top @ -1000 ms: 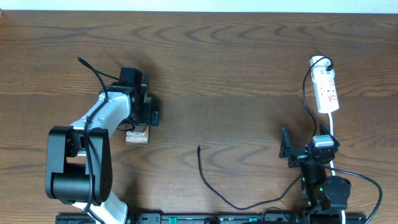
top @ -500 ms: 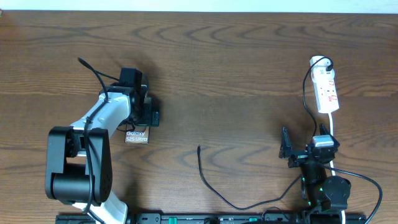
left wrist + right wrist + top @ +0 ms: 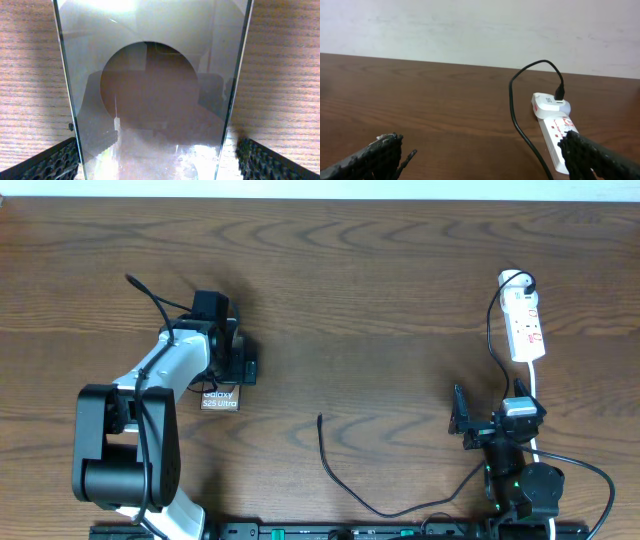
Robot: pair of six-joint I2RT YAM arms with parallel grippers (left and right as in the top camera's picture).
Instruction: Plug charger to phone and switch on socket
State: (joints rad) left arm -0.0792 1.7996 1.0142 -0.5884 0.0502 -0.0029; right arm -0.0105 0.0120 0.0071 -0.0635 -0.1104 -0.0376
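Note:
The phone lies flat on the table at the left, its white "Galaxy S25 Ultra" lettering showing below my left wrist. In the left wrist view its glossy face fills the middle. My left gripper is open, with one finger on either side of the phone; it also shows in the overhead view. The charger lies loose at the front centre, its tip pointing away. The socket lies at the right, also in the right wrist view. My right gripper is open and empty, short of the socket.
The charger's black cable loops from a white plug at the socket's far end and runs back past my right arm. A pale wall stands behind the table's far edge.

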